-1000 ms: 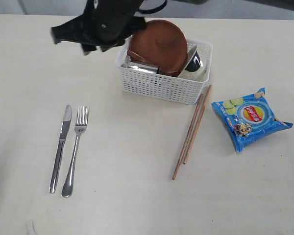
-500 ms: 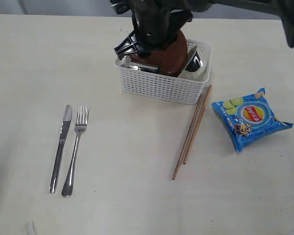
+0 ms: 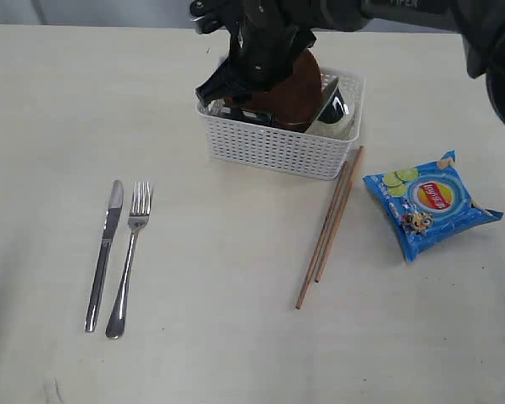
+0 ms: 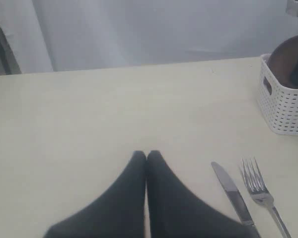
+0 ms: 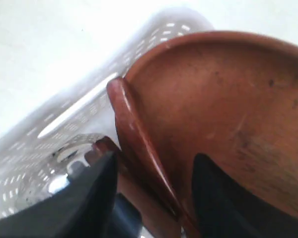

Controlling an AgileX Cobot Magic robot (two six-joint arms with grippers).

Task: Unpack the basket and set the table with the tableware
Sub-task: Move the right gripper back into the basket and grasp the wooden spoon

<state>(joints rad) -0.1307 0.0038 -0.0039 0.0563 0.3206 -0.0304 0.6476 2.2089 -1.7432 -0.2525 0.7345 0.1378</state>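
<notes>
The table (image 3: pixel 236 353) is pale and runs past every edge of the exterior view but the top one. The basket (image 3: pixel 278 151) stands toward its far side, its long axis across that view. The black right arm covers the basket's far left corner and the upper left part of the plate (image 3: pixel 301 84). The plate leans on edge inside the basket, its face turned to the basket's front.

The right gripper (image 5: pixel 154 171) reaches down into the basket with its fingers apart, one on each side of a reddish-brown edge. Whether that edge is the plate's rim or a spoon cannot be told.

The chip packet (image 3: pixel 429 202) lies right of the basket. The chopsticks (image 3: pixel 330 227) run from the basket's front right corner straight away from it. The knife (image 3: pixel 105 252) and fork (image 3: pixel 130 252) lie parallel, well in front and left of the basket, tips toward the far side. The cup (image 3: pixel 335 105) sits tilted in the basket's right end, half hidden.

The left gripper (image 4: pixel 146 154) is pressed together, empty, well apart from the basket.
</notes>
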